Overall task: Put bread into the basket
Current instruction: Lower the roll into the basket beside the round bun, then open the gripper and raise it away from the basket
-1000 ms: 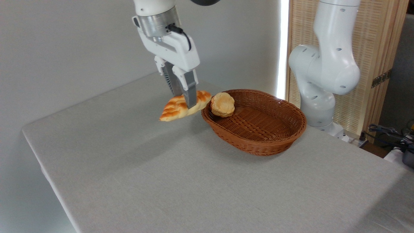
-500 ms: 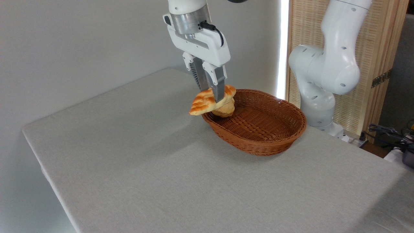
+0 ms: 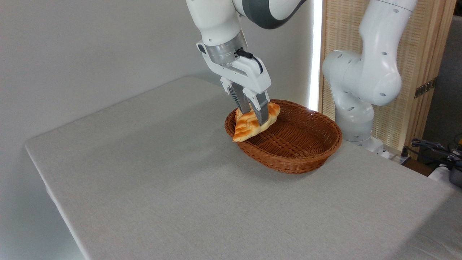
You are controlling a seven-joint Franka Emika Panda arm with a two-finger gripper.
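Robot arm w/ a two-finger hand (image 3: 257, 115) reaches down from the top centre over a grey worktop (image 3: 180, 187). Hand is opening around the bread (image 3: 252, 123), a braided golden-orange loaf, still between the fingers at the middle, w/ one grey finger (image 3: 262, 112) showing in front of the loaf. Bread hangs directly under the hand, over the left end of the basket (image 3: 310, 151), an oval brown wicker one on the right half of the worktop. Loaf's long axis is tilted: lower pointed end toward the near-left, at about rim level by the basket's left wall, upper end toward the back-right, over the basket interior. Can't tell whether the low tip touches the wicker. Rest of the basket floor, to the right, looks open. Judging by this, letting go here should drop the loaf inside, though the low tip sits close to the rim.
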